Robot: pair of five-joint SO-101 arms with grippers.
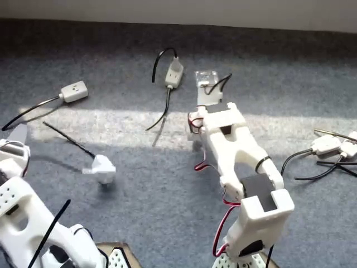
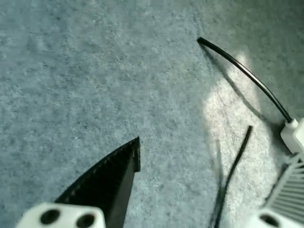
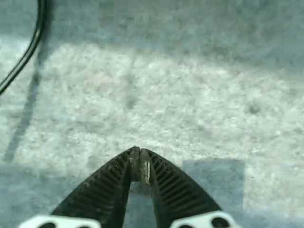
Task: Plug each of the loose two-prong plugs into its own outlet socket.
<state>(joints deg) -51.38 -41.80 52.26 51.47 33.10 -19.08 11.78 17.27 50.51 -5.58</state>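
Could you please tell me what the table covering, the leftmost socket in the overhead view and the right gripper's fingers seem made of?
The covering looks like grey short-pile carpet or felt, matte, with fuzzy fibres. The socket seems to be white moulded plastic, smooth and slightly glossy. The right gripper has black matte fingers with fine ribs, probably printed plastic.

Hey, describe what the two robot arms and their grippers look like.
The left arm and right arm are blocky white plastic. Red and black wires loop along the right arm. The right gripper has black, ribbed, pointed fingers.
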